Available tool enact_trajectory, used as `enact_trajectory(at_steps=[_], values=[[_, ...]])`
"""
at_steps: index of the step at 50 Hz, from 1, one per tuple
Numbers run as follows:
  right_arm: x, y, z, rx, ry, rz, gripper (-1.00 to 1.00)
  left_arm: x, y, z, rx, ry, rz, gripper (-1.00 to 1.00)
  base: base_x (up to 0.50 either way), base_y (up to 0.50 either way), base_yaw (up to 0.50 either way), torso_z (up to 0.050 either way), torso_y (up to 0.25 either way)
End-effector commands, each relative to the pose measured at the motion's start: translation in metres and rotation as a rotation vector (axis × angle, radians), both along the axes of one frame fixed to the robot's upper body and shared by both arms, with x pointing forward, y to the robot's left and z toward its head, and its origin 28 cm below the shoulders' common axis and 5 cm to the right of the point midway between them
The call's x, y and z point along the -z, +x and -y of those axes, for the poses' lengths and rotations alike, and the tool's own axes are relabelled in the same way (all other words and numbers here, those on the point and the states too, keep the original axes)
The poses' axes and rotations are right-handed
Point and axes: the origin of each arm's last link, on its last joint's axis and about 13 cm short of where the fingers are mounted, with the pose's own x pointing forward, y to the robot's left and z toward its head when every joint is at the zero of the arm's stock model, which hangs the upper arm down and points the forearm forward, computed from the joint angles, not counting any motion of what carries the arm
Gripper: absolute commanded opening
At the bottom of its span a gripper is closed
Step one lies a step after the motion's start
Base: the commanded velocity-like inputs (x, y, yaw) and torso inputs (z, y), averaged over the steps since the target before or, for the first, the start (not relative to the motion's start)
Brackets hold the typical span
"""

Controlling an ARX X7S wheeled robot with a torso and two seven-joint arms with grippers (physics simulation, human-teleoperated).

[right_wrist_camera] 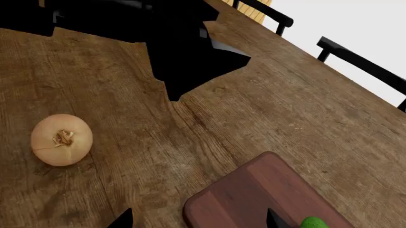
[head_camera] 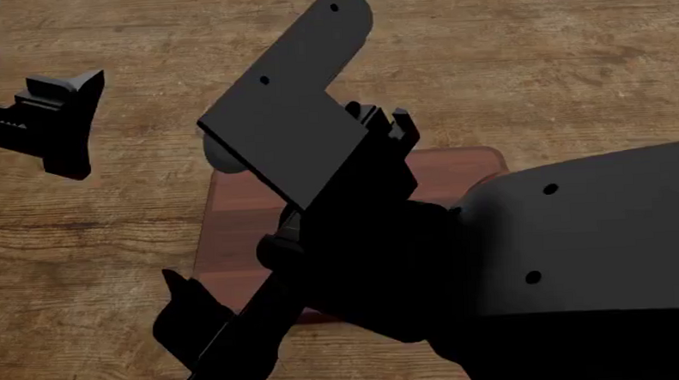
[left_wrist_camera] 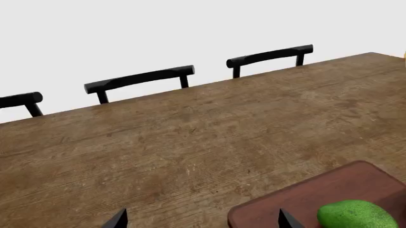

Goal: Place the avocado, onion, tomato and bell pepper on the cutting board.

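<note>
With both my grippers spread and empty, the bell pepper already lay on the cutting board [right_wrist_camera: 254, 190] while the onion [right_wrist_camera: 62, 139] waited on the table [left_wrist_camera: 190, 142], tomato and avocado unseen.

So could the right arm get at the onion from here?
Probably yes: in the right wrist view the onion sits alone on bare table, off the cutting board, and the right gripper's fingertips are spread with nothing between.
</note>
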Motion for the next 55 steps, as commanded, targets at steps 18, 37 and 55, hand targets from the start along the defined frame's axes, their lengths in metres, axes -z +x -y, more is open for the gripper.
enact_trajectory(at_steps=[18, 37, 55], values=[[-0.011, -0.012, 0.004, -0.001, -0.011, 0.032, 1.00, -0.029, -0.026, -0.046, -0.196, 0.239, -0.090, 1.00, 0.00, 0.00, 0.00, 0.000, 0.000], [-0.022, -0.015, 0.010, 0.028, -0.028, 0.051, 1.00, -0.020, -0.062, -0.062, -0.240, 0.305, -0.184, 1.00, 0.00, 0.00, 0.00, 0.000, 0.000], [-0.028, -0.016, 0.010, 0.025, -0.042, 0.062, 1.00, -0.013, -0.088, -0.067, -0.252, 0.302, -0.282, 1.00, 0.00, 0.00, 0.00, 0.000, 0.000]])
